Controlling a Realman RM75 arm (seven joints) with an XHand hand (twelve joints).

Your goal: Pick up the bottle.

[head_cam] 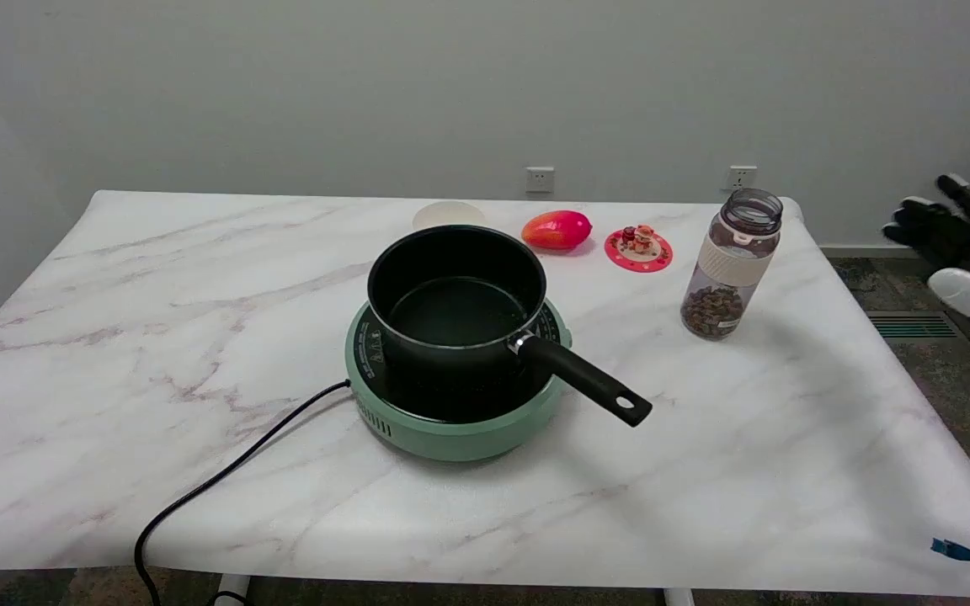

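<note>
The bottle [731, 264] stands upright on the right part of the marble table [114, 353]. It is clear, lidless, has a white band round its upper body and holds brown bits at the bottom. My right hand [944, 229] hangs beyond the table's right edge, well to the right of the bottle and clear of it. Its dark fingers are spread and hold nothing. The white forearm runs down the picture's right border.
A black saucepan [455, 299] sits on a green hotplate [451, 421] at the table's middle, its handle [586, 380] pointing toward the lower right. A power cord [224, 480] trails off the front left. Behind lie a red-orange fruit [556, 229], a red coaster with small figures [638, 248] and a pale disc [449, 215].
</note>
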